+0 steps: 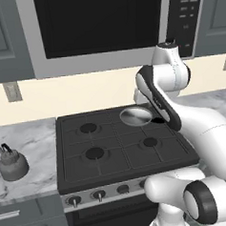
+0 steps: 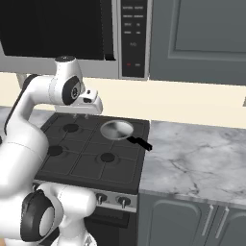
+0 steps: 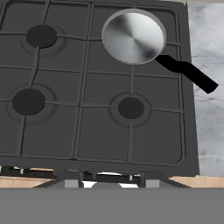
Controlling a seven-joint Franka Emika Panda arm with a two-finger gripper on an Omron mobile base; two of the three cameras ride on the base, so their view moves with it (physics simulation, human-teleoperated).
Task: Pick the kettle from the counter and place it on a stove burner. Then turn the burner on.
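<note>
- Kettle (image 1: 13,163) — small, squat, grey metal, dome-shaped body with a thin black arched handle on top — sits upright on the counter (image 1: 33,139), to the left of the stove and well apart from the arm.
- Counter here is white-and-grey veined marble; in the right base view the same marble runs on to the right of the stove (image 2: 202,153).
- Stove (image 1: 122,147) is black, with grates over four round burners; the front-left stove burner (image 1: 95,153) is the one nearest the kettle.
- Frying pan (image 3: 133,36), round and silver, rests on the back-right burner, its black handle pointing out over the stove's right edge toward the marble.
- Gripper (image 2: 80,116) hangs high above the front of the stove, well short of the pan — whether its jaws are spread or pressed together I cannot tell.
- Knobs (image 1: 98,195), small and metal, line the stove's front panel.
- Microwave (image 1: 99,25) with a dark door hangs above the stove.
</note>
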